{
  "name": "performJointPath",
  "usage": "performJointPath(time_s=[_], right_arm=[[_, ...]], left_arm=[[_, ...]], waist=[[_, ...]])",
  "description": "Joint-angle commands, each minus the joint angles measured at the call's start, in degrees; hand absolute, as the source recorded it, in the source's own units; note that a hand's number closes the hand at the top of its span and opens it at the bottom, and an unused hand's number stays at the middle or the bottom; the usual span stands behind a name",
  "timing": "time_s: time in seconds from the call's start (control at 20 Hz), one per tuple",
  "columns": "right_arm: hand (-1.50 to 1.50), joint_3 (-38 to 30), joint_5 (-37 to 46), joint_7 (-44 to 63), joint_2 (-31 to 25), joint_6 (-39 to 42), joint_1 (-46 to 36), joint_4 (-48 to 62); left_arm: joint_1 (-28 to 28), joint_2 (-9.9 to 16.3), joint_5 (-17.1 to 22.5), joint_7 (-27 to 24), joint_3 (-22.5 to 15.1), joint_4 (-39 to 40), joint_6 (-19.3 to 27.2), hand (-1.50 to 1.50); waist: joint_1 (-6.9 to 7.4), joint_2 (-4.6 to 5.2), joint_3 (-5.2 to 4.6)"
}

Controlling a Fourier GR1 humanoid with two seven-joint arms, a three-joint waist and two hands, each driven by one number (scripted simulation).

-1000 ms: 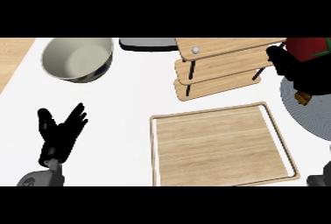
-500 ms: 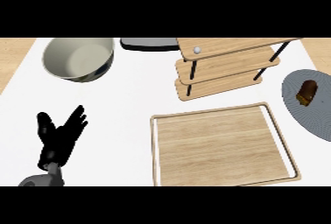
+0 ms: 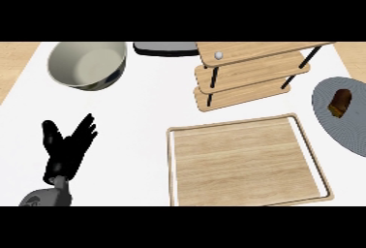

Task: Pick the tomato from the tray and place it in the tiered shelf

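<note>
Nearest you, your left hand rests at the counter's near-left corner, fingers straight and spread, pointing up, with nothing in them. Your right hand is out of view, so you cannot tell its fingers or whether it carries anything.

Right of the left hand, along the near edge, the tray shows only bare wood: no tomato on it. Nowhere else in view can you see the tomato either, so which way it lies from your fingers cannot be told.

Just beyond the tray's far edge stands the tiered shelf, its visible boards bare. At the right edge a grey plate carries a brown item. Far left sits a bowl.
</note>
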Motion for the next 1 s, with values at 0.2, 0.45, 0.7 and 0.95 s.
performJointPath(time_s=[0.2, 0.45, 0.7, 0.95], right_arm=[[1.50, 2.8, 5.8, -6.9, 3.1, -8.7, -1.4, 10.5], [1.50, 0.1, 5.9, -13.8, 0.8, -11.2, -6.3, 20.0], [1.50, 0.8, 5.9, -17.2, 3.2, -12.5, -6.5, 22.1], [1.50, 2.4, 7.4, -16.7, 0.2, -8.7, -6.1, 20.8]], left_arm=[[-0.4, 0.1, 0.2, 1.6, 0.6, -0.2, 0.0, 0.00], [2.2, -0.2, -0.4, -1.6, -0.5, -0.8, -1.8, 0.00], [0.9, 1.6, 0.8, 2.1, 1.2, -3.1, -2.0, 0.00], [1.3, -0.8, -1.2, -0.7, -0.1, 0.2, -0.5, 0.00]], waist=[[-0.20, -0.08, 0.00], [0.32, 0.03, 0.00], [0.07, -0.07, 0.01], [-0.60, -0.23, -0.01]])
